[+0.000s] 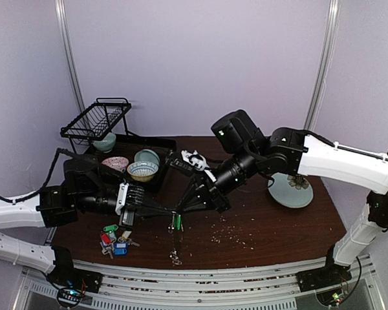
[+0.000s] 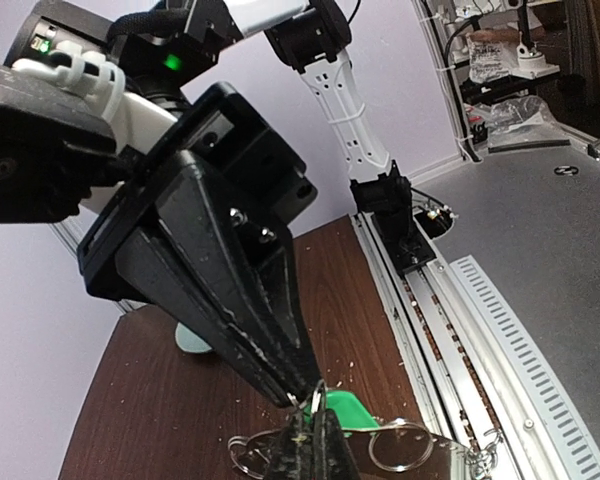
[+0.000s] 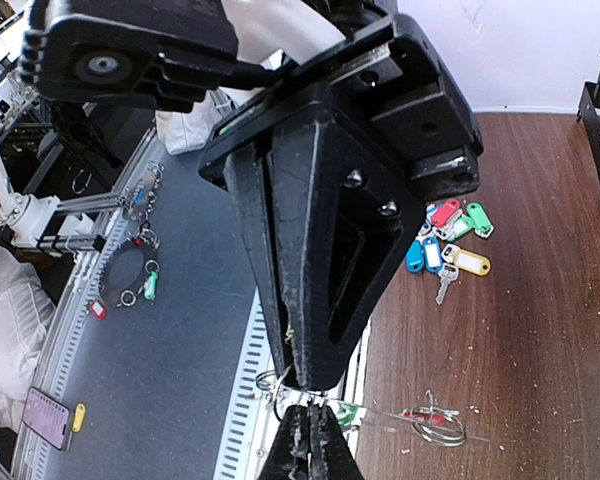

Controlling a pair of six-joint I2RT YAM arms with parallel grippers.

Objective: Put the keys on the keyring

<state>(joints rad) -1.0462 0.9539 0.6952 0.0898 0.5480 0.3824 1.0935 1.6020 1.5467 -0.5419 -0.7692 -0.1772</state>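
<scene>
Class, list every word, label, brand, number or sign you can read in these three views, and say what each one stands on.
No text is readable in any view.
Tags on the keys: the label windows are too small to tell whether anything is written on them.
Pale green plate: it carries a dark flower-like motif, not writing.

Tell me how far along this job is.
Done: no finished threading visible. In hand: left gripper and right gripper, both shut, meet tip to tip at a green-tagged silver key and small wire rings. Left: the pile of coloured-tagged keys lies loose.
</scene>
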